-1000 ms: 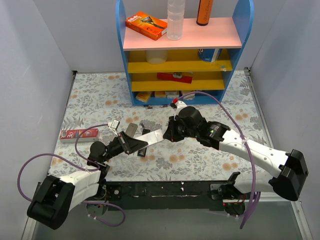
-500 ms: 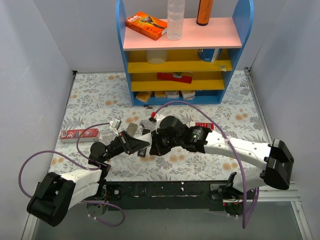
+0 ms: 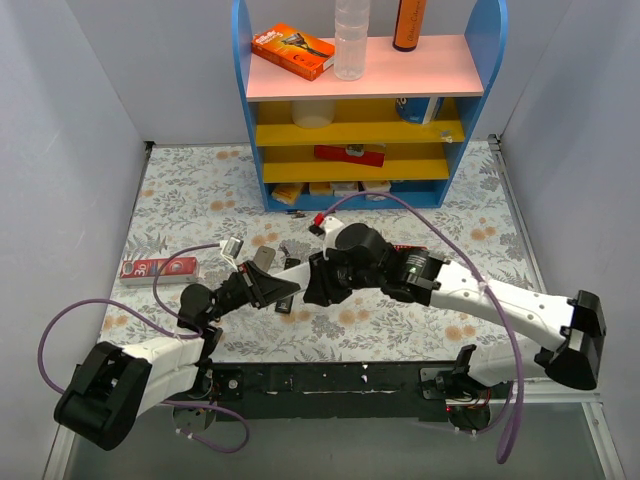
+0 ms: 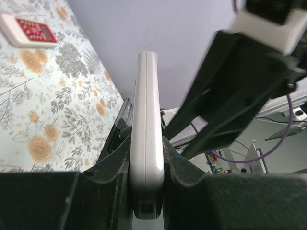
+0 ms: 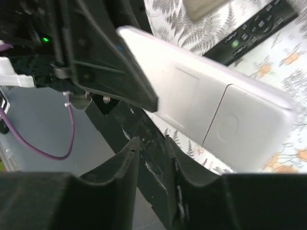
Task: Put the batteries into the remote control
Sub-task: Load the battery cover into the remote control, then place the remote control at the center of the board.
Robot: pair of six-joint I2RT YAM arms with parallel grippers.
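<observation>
The remote control (image 4: pixel 146 120) is plain white and held roughly flat, with my left gripper (image 4: pixel 146 143) shut on its near end. In the right wrist view the remote control (image 5: pixel 216 110) shows its smooth back with a cover seam, held above the table. My right gripper (image 5: pixel 151 143) hangs just below and beside it, jaws a little apart with nothing between them. From above, the right gripper (image 3: pixel 312 285) meets the left gripper (image 3: pixel 265 285) and hides most of the remote. I cannot pick out the batteries in any view.
A blue shelf unit (image 3: pixel 360 130) stands at the back. A red box (image 3: pixel 158 267) lies at the left, a slim grey remote (image 3: pixel 262 258) near my left gripper. A black remote (image 5: pixel 254 28) lies on the floral cloth, and a white remote with red buttons (image 4: pixel 29 29) lies farther off.
My right arm swung left and closed in on the held remote. Its jaws, shut before, have parted a little. The left arm kept its grip and stayed put.
</observation>
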